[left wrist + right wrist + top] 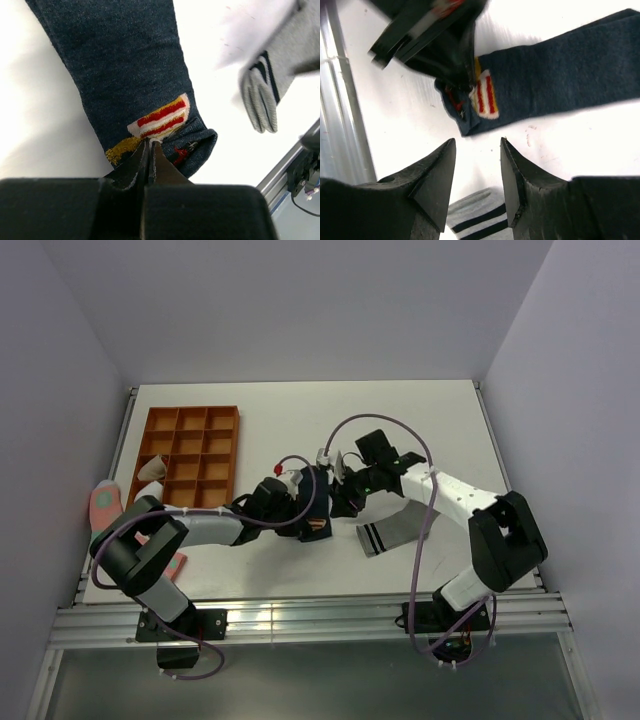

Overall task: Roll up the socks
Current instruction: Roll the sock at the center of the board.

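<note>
The dark navy sock [125, 65] lies flat on the white table, its cuff with the red-and-white patch [162, 116] toward the near edge. My left gripper [150, 143] is shut on that cuff edge, right at the patch. In the right wrist view the navy sock [560, 75] runs off to the upper right. My right gripper [477, 143] hovers open just short of the cuff, with bare table and the grey sock's cuff showing between its fingers. The grey sock [392, 528], its cuff dark-striped [482, 220], lies below and behind the right gripper.
An orange compartment tray [190, 455] stands at the back left with a pale bundle [152, 468] in one cell. A pink sock [105, 505] lies at the table's left edge. The metal rail [300, 615] runs along the near edge. The two arms almost touch at mid-table.
</note>
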Tool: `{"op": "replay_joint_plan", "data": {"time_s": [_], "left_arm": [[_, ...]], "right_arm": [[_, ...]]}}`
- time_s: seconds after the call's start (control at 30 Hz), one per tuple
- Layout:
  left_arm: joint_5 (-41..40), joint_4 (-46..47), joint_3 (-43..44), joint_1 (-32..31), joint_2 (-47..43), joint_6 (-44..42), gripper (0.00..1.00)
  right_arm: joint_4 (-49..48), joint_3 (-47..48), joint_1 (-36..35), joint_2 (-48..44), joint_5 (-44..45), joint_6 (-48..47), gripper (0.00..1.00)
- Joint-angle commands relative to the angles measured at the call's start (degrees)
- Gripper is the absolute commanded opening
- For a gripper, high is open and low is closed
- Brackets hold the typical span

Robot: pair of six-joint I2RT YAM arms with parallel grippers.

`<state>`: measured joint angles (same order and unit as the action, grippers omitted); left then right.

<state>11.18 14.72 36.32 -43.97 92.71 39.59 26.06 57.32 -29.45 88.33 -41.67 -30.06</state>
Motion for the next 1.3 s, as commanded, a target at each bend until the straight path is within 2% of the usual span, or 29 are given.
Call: {"op": "replay_joint_plan", "data": {"time_s": [0.0, 0.2, 0.37, 0.97, 1.13, 1.27], "left_arm": [[-2.1, -12.4, -1.2, 2.7, -0.3, -2.1, 0.01], [-0.6, -14.5, -1.0, 3.6, -1.9, -2.8, 0.00], [1.5, -16.0, -1.4, 3.8, -2.9, -3.1, 0.00], [5.3, -15.2, -2.9, 3.8, -3.7, -3.7, 0.00], [5.7, -13.1, -3.9, 3.7, -4.2, -2.9, 0.00], [6.0, -12.4, -4.0, 3.8, -4.2, -2.6, 0.00]], "right_arm": [[-2.9, -2.1, -2.6, -4.0, 3.1, -7.4, 0.48], [-8.4, -8.5, -10.9, -7.3, 11.2, -13.7, 0.48], [-11.3, -8.5, -16.0, -5.8, 14.1, -12.9, 0.49], [-15.0, -6.0, -24.6, 1.2, 21.9, -13.4, 0.47], [-12.9, -2.6, -24.9, 4.6, 22.5, -12.7, 0.41], [-12.1, -2.1, -25.0, 5.4, 22.9, -12.7, 0.40]]}}
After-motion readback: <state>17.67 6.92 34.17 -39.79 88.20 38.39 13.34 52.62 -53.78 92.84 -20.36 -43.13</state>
